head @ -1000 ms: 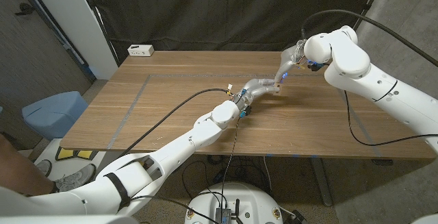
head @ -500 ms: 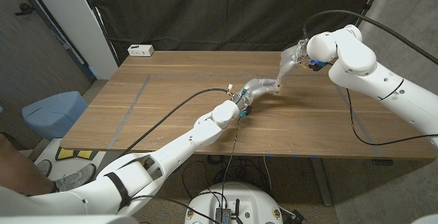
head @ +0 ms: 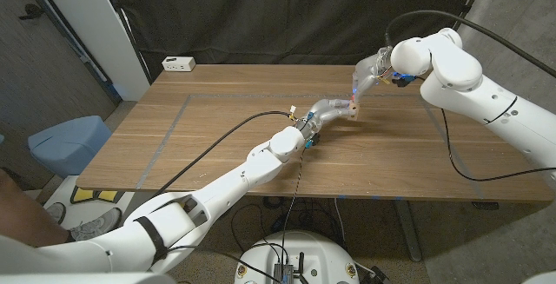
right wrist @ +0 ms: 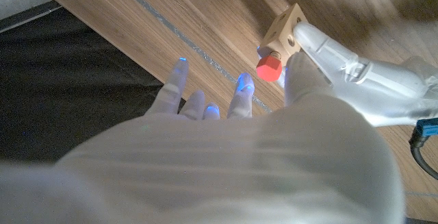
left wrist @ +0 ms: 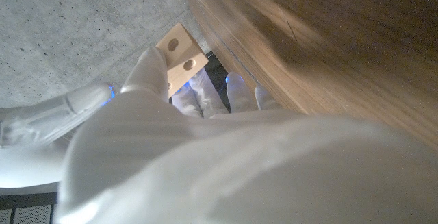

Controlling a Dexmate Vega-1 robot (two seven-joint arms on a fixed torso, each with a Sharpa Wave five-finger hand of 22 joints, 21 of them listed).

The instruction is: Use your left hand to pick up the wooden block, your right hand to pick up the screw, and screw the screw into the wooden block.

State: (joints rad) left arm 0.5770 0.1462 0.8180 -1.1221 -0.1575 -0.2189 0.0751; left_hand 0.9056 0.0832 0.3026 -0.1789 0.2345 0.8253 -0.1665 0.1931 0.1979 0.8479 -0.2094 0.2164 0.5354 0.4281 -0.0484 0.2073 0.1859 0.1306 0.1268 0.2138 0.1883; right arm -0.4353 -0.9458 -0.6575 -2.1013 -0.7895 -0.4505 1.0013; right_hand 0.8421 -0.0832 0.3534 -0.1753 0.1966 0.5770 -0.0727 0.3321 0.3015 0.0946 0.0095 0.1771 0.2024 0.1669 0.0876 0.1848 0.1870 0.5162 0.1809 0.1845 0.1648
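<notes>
Robot hand on the left (head: 328,108) grips the wooden block (head: 352,110) between thumb and fingers, holding it over the right half of the bench (head: 217,128), nearer the far edge than the near one. In the left wrist view the block (left wrist: 179,54) shows two round holes on its pale face, the thumb pressed against one side. In the right wrist view the block (right wrist: 285,31) has the red-headed screw (right wrist: 269,66) standing at one of its faces, the red head pointing away from the wood; whether the shank is seated in a hole cannot be told. The right robot hand (head: 367,77) hangs just above the block, its fingers (right wrist: 241,91) stretched out and apart, blue lights glowing at the tips; its thumb lies just beside the red head, though whether it touches or pinches the screw cannot be told. The left arm reaches in a long diagonal from the near left corner of the bench, a black cable running along it. A grey line of tape (head: 169,128) runs front to back across the bench's left part. A small white box (head: 179,62) sits at the far left corner. A blue bin (head: 65,141) stands on the floor past the left edge, and a dark curtain hangs behind the far edge.
</notes>
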